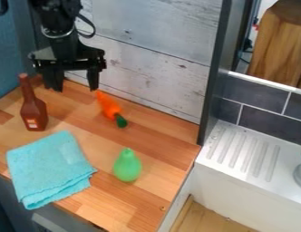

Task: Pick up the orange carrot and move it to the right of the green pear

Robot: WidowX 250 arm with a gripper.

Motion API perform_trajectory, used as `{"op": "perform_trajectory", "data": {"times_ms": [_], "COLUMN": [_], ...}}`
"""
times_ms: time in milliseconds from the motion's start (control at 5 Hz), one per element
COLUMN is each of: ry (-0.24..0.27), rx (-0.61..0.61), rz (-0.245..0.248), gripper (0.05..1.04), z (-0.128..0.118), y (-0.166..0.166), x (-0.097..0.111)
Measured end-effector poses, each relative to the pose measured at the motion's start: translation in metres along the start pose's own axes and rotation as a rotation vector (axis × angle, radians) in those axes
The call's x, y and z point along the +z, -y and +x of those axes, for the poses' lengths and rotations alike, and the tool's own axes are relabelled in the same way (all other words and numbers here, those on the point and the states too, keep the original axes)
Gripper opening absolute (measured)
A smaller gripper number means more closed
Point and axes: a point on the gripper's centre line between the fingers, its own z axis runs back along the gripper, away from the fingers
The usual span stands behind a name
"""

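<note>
My gripper (75, 89), its 2 jaws released and empty, hangs near the orange carrot (108, 106), apparently pre-grasp; any pickup demands careful alignment.

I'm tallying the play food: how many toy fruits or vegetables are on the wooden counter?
2: an orange carrot near the plank wall, and a green pear right of the turquoise cloth.

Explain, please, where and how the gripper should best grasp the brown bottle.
Probably by the neck, from above: the bottle stands upright, and its neck is slimmer than its body. The gripper hangs open, pointing down, so one finger could go on each side.
</note>
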Motion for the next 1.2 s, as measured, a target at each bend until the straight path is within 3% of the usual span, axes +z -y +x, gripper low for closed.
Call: {"op": "perform_trajectory", "data": {"times_ms": [600, 1200], "ry": [-0.109, -0.165], "rx": [0.284, 0.437], "rz": [-0.061, -0.043], "gripper": [1.0, 1.0], "z": [0.013, 0.022], "y": [0.005, 0.011], "x": [-0.032, -0.066]}}
